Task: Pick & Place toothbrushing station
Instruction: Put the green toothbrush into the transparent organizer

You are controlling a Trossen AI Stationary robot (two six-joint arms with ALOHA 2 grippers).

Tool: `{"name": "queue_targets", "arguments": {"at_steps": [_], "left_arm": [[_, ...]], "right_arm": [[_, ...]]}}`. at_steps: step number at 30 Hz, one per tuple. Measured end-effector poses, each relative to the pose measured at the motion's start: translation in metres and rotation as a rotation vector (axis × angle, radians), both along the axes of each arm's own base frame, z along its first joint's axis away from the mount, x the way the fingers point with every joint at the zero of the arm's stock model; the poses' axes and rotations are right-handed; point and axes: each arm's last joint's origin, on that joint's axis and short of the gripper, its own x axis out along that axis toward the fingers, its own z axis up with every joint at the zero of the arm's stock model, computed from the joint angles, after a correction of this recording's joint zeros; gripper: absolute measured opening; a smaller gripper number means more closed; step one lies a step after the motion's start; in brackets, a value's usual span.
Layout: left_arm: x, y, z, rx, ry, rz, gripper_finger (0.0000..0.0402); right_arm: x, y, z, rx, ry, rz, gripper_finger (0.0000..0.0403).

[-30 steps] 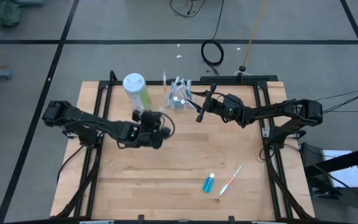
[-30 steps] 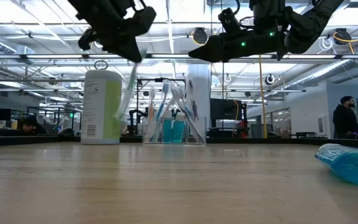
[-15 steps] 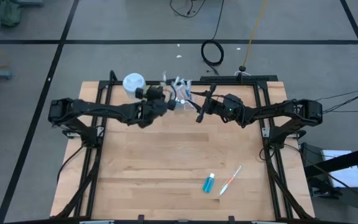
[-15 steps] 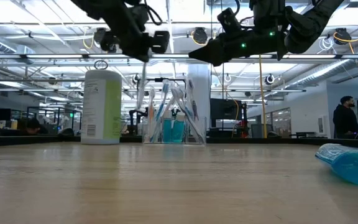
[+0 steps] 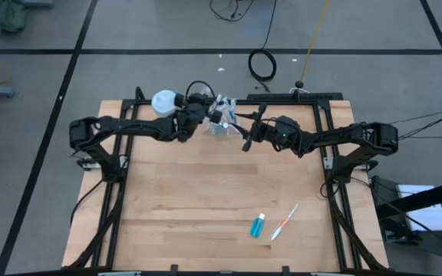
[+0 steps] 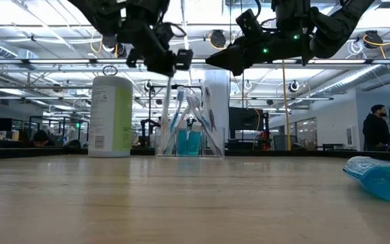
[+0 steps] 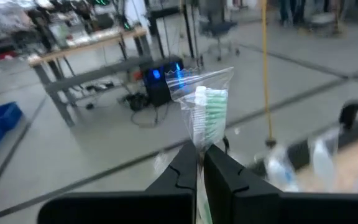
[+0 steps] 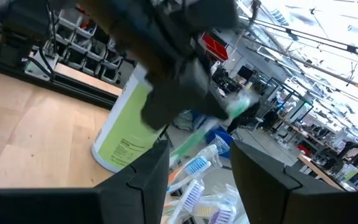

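The clear cup (image 5: 222,123) stands at the far middle of the table with several toothbrushes (image 6: 193,115) and a blue tube (image 6: 189,142) in it. My left gripper (image 5: 206,113) is beside the cup, above its left side, and is shut on a green-bristled toothbrush (image 7: 209,115) in a clear wrapper. In the low view the toothbrush's handle (image 6: 166,115) hangs down at the cup's left side; I cannot tell whether it is inside. My right gripper (image 5: 246,139) hovers open and empty just right of the cup. Another toothbrush (image 5: 284,221) and a blue tube (image 5: 258,225) lie at the near right. My left gripper pinches the wrapped toothbrush just below its bristle head (image 7: 201,149) between its two fingers (image 7: 185,165). The fingers lie across the brush. The head stands above the fingers, and the handle (image 6: 166,118) hangs nearly upright below them, clear of the table.
A tall white and green canister (image 5: 165,103) stands just left of the cup, close under my left arm. The table's frame rail (image 5: 282,98) runs along the far edge. Bare wood (image 5: 206,192) lies in the middle of the table.
My left gripper has gone toward the table's far edge and to the right, past the canister, up to the cup, carrying the toothbrush. The brush hung slanted and now hangs nearly upright at the cup's left side.
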Motion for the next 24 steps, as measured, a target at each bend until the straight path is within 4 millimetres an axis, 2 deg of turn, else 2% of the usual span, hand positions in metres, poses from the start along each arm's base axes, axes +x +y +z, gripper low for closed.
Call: {"name": "queue_targets", "arguments": {"at_steps": [7, 12, 17, 24], "left_arm": [[0.014, 0.015, -0.027, -0.02, -0.012, -0.029, 0.0029], [0.019, 0.013, -0.049, -0.053, 0.084, -0.012, 0.0018], [0.017, 0.01, -0.051, -0.067, 0.105, -0.006, 0.0008], [0.013, 0.015, -0.053, -0.07, 0.189, 0.006, 0.0048]], "right_arm": [[-0.001, -0.002, -0.001, 0.001, 0.005, -0.006, 0.0161], [-0.001, -0.003, -0.003, 0.01, 0.023, -0.01, 0.0161], [-0.001, -0.003, -0.004, 0.015, 0.034, -0.009, 0.0161], [-0.001, -0.003, -0.007, 0.029, 0.063, -0.008, 0.0161]]}}
